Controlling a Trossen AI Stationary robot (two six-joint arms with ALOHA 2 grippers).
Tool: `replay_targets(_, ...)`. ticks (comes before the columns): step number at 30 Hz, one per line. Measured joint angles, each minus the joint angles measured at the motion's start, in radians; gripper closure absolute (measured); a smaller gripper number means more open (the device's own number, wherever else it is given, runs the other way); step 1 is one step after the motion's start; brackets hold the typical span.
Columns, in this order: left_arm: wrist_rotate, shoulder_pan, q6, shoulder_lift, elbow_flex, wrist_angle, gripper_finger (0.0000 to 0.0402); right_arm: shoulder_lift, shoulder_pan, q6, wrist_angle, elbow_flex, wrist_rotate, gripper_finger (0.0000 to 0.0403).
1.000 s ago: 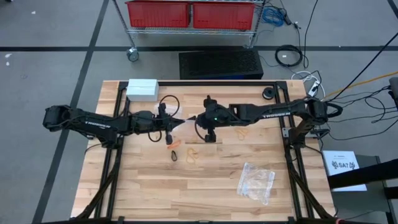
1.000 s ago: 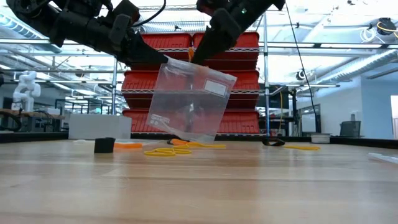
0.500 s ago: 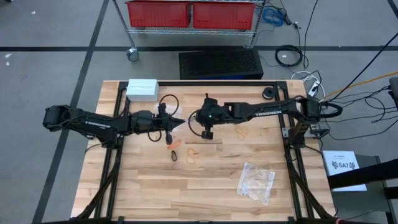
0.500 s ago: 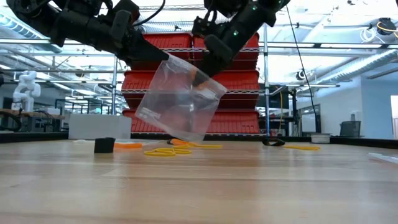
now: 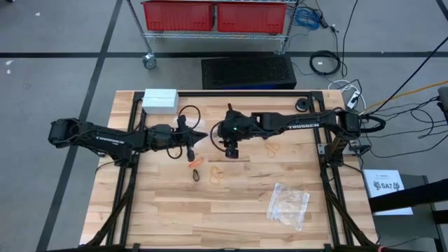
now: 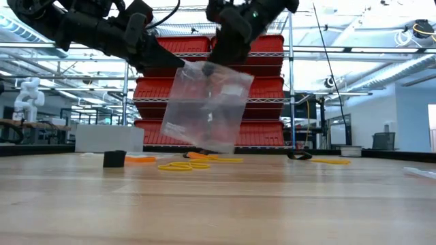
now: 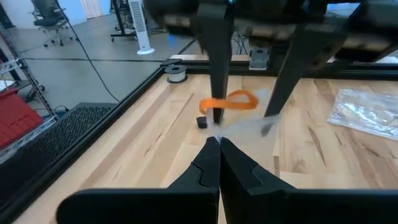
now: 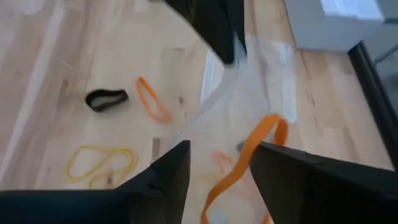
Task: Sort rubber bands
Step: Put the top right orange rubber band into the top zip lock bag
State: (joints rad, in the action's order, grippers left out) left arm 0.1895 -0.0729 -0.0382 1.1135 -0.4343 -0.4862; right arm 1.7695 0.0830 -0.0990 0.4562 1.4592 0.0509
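Two grippers mid-table over rubber bands [image 5: 208,170], edges clear.

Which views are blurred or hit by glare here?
Left wrist view: right arm's fingers up close are smeared, the orange band soft. Right wrist view: band and clear bag blurred. Low view: bright ceiling lights behind, bag backlit. High view: evenly lit, sharp.
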Motion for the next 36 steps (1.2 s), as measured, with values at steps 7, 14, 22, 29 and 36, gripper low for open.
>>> replay_targets(7,0.006,0.0,0.006,0.004,0.0,0.011,0.0401,0.0,0.0,0.005,0.065,0.058,0.061,0.0328)
replay_targets(14,0.006,0.0,0.005,0.004,0.0,0.02,0.0401,0.0,0.0,-0.014,0.082,0.094,0.111,0.0394)
replay_targets(22,0.0,0.0,-0.008,0.005,0.0,0.026,0.0401,0.0,0.083,0.123,0.256,0.13,0.095,0.0361)
replay_targets(29,-0.018,0.001,-0.021,0.005,0.0,0.025,0.0401,0.008,0.292,0.268,0.266,0.123,-0.411,0.0289)
replay_targets(36,-0.029,0.001,-0.022,0.005,0.0,0.024,0.0401,0.078,0.401,0.401,0.248,0.114,-0.723,0.0267)
